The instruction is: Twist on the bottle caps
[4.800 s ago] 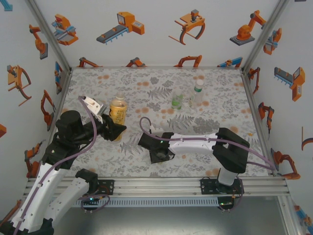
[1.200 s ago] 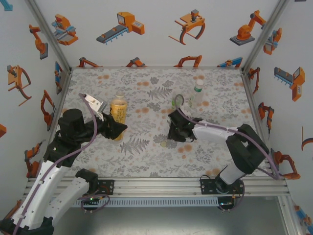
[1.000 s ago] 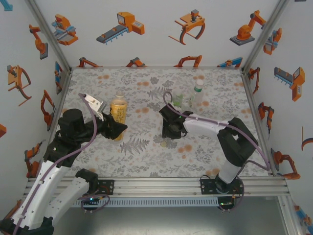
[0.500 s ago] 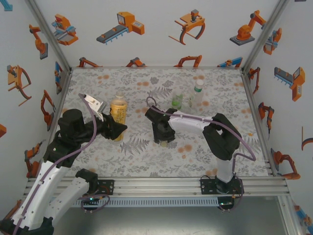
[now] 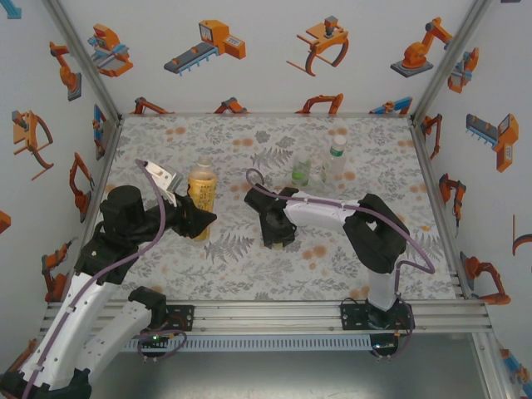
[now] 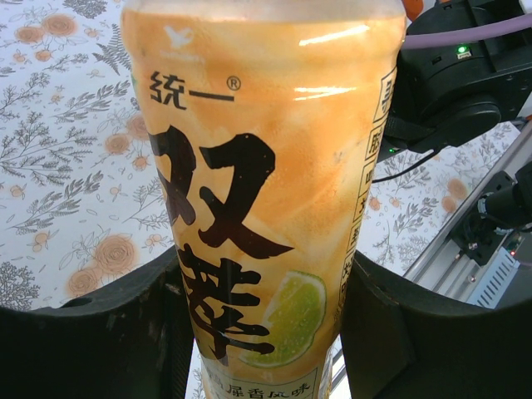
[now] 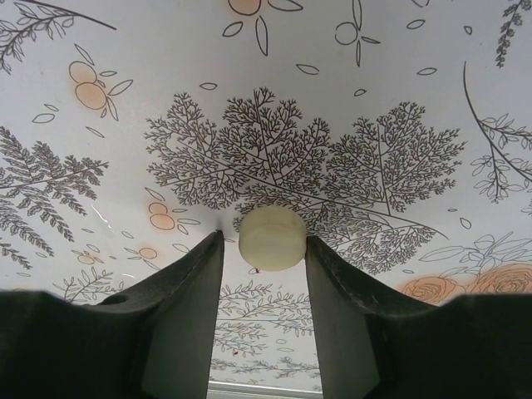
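Overhead view of a flower-printed counter (image 5: 166, 141), walled by white panels (image 5: 266, 58) printed with orange robot pictures. At the left middle of the frame, the left jaws are clamped on the lower body of an upright amber bottle (image 5: 200, 193). In the left wrist view its yellow label, with black Chinese characters and a lime slice, stands between two black fingers (image 6: 91, 332) pressed to its sides. The right arm (image 6: 449, 91) and a purple cable (image 6: 482, 33) are behind it at upper right. At the centre of the overhead frame the right jaws point down at the counter, and a pale cap shows at their tips. The right wrist view shows a pale round cap (image 7: 272, 238) lying flat on the counter between two black fingertips (image 7: 199, 283). The jaws are slightly open: the right-hand finger touches the cap and the left-hand one stops just short. Above the right arm in the overhead frame stand a short greenish bottle (image 5: 301, 172) and, just beside it, a taller clear bottle (image 5: 336, 158).
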Controlling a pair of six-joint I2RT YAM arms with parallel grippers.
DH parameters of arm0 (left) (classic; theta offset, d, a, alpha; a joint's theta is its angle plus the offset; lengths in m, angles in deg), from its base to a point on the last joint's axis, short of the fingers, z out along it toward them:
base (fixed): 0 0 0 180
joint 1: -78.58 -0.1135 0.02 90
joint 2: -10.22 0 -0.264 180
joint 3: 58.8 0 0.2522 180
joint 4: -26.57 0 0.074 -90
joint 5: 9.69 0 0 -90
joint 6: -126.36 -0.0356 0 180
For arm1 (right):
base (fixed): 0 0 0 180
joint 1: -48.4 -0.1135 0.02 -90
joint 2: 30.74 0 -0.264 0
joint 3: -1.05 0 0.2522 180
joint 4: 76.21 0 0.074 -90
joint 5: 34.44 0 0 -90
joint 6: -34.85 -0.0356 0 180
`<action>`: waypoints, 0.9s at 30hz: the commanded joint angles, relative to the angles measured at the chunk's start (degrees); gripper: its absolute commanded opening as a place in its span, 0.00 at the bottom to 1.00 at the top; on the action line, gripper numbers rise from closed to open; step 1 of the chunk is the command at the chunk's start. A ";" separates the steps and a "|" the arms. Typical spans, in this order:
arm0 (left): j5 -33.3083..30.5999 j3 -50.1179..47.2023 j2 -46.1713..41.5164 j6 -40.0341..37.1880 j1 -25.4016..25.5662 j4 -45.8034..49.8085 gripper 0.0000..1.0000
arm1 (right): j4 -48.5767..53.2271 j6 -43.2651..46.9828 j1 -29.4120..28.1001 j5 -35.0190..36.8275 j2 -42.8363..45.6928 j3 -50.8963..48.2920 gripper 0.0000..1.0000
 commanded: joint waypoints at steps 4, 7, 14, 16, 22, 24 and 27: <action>1.02 -0.18 -0.41 0.77 -0.13 -0.39 0.03 | -0.47 -1.67 -0.16 0.81 0.92 -1.61 0.42; 1.10 -0.10 -0.27 0.78 -0.12 -0.56 0.03 | -1.17 -1.60 -0.16 1.24 0.88 -2.08 0.42; 1.10 0.00 0.06 0.74 -0.13 -0.39 0.02 | -3.51 -1.57 -0.16 1.93 1.14 -3.74 0.42; 1.10 0.05 -0.03 0.75 -0.16 -0.39 0.02 | -3.86 -1.58 -0.16 2.33 1.37 -4.03 0.42; 1.15 0.35 0.10 0.61 -0.16 -0.22 0.03 | -4.62 -1.24 -0.14 3.18 2.34 -4.05 0.42; 1.19 0.51 0.24 0.57 -0.18 -0.14 0.03 | -4.68 -1.14 -0.16 3.23 2.33 -4.04 0.41; 1.17 0.70 0.37 0.43 -0.13 0.05 0.03 | -4.68 -1.05 -0.16 2.66 1.99 -3.92 0.41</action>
